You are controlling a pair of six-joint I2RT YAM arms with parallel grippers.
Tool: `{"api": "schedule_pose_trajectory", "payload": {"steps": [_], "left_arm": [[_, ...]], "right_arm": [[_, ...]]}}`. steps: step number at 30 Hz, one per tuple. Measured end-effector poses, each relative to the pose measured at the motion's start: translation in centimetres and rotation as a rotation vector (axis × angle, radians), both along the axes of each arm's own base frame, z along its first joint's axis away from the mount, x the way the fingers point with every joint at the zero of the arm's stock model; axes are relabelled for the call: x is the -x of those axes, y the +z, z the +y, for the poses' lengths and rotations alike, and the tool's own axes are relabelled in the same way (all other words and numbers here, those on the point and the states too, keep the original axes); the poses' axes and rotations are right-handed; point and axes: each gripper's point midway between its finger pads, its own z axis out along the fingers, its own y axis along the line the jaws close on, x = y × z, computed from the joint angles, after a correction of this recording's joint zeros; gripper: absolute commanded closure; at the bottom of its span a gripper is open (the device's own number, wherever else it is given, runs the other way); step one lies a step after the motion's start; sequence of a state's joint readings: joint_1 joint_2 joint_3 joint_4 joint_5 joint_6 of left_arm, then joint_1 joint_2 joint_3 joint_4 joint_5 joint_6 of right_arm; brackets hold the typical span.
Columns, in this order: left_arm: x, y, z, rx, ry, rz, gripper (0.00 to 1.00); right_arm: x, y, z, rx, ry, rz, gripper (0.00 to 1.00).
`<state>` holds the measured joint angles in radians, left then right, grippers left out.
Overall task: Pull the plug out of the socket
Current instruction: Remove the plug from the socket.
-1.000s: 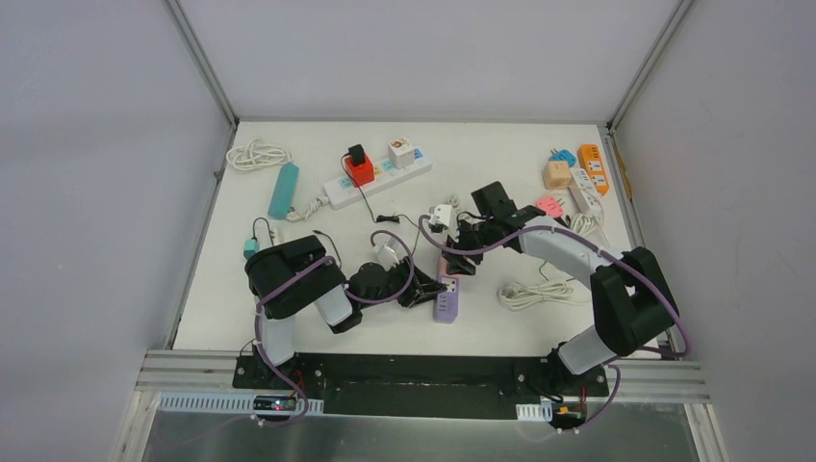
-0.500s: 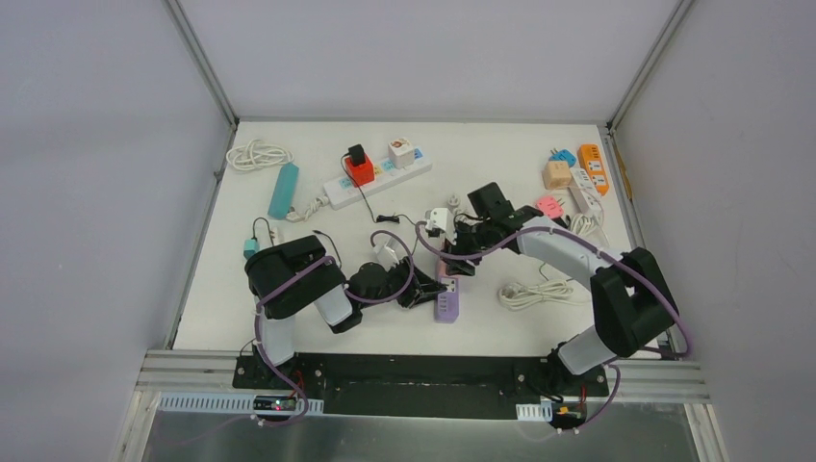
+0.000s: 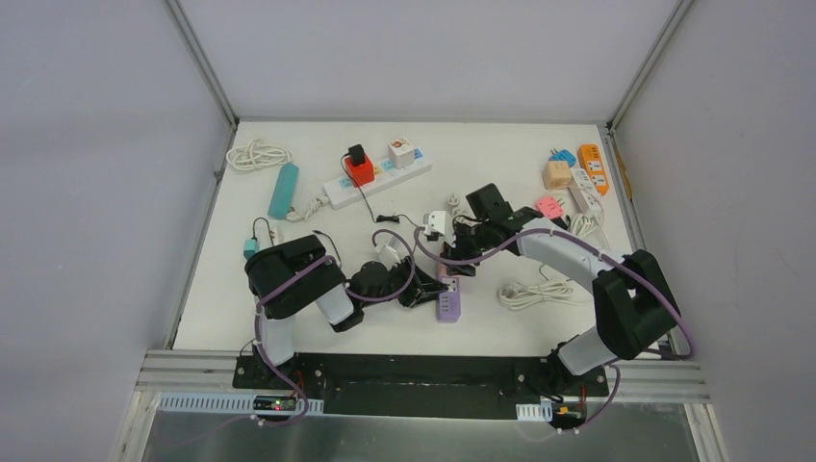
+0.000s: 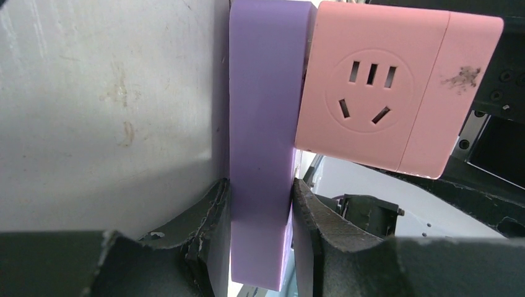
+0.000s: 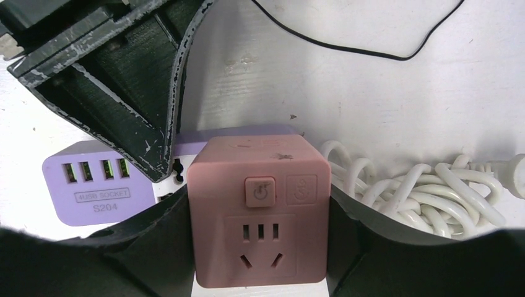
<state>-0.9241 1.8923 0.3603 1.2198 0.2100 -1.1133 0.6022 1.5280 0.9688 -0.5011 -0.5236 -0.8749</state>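
A purple USB socket strip (image 3: 447, 302) lies near the table's front centre. My left gripper (image 4: 260, 204) is shut on the strip (image 4: 263, 124), with one finger on each long side. A pink cube plug (image 5: 260, 210) sits against the strip's face (image 5: 105, 189). Its prongs are hidden. My right gripper (image 5: 260, 229) is shut on the cube's two sides. In the left wrist view the cube (image 4: 384, 86) stands tight beside the strip with a thin gap at its lower edge. In the top view the cube is hidden under the right gripper (image 3: 452, 258).
A coiled white cord (image 3: 534, 292) lies right of the strip. A white power strip (image 3: 375, 178) with red and black adapters lies at the back. A teal block (image 3: 283, 190) and a white cable coil (image 3: 257, 154) are back left. Several adapters (image 3: 577, 178) are back right.
The right arm's wrist has shifted slightly left with the pink cube in its grip. The left arm and the purple strip have stayed in place.
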Motion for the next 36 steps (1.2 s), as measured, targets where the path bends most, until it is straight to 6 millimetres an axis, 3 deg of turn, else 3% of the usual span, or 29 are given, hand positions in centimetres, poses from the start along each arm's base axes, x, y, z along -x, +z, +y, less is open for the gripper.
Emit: {"api": "schedule_pose_trajectory", "payload": {"steps": [13,23,36], "left_arm": [[-0.02,-0.07,-0.02,-0.006,-0.002,-0.004,1.00],[-0.04,-0.16,-0.05,-0.010,-0.003,-0.002,1.00],[-0.05,-0.20,-0.03,-0.016,-0.006,-0.014,1.00]], "right_arm": [[-0.57,-0.11,-0.07,0.012,-0.029,0.110,1.00],[-0.15,-0.09,0.13,0.036,0.011,0.025,1.00],[-0.61,-0.13,0.01,0.027,-0.013,0.116,1.00]]}}
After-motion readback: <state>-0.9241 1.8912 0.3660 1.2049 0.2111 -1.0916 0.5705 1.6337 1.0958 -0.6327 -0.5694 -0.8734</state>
